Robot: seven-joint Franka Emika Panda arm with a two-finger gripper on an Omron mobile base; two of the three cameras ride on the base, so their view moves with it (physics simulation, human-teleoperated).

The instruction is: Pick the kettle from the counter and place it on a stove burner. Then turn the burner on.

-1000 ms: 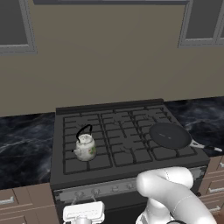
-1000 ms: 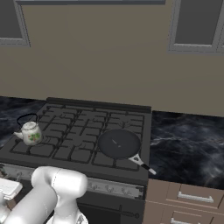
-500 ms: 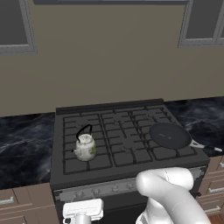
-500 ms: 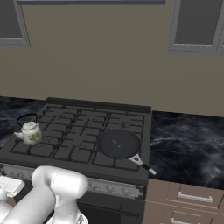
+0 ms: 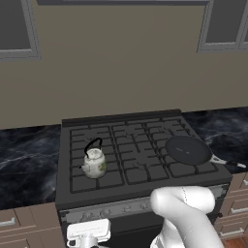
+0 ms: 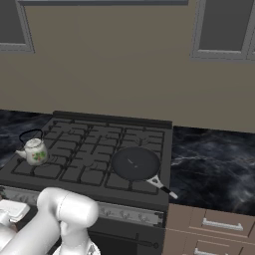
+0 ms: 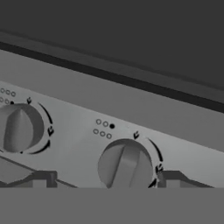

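Widest of all, the black six-burner gas range (image 5: 140, 160) with its grey knob strip, flanked by glossy black white-veined marble counter (image 5: 26, 155) on both sides. On the range at about 3 o'clock, a flat round dark frying pan (image 5: 188, 149), handle pointing off towards the right counter. At about 9 o'clock, on the front-left square of black cast-iron grate (image 5: 94, 172), the small squat cream kettle with faint floral marks and a thin black arched handle (image 5: 94, 162), upright, already off the counter and where a flame would reach it. Low at 7 o'clock before the knob strip, the white two-finger gripper (image 5: 87, 235), brought in close, presumably for the burner control. Nearest ahead, a round grey ridged knob (image 7: 124, 166) sitting between the two dark fingertips (image 7: 41, 178) (contact cannot be told). Jaws spread wider than the knob, holding nothing. Further at 9 o'clock, a second matching knob (image 7: 19, 128).
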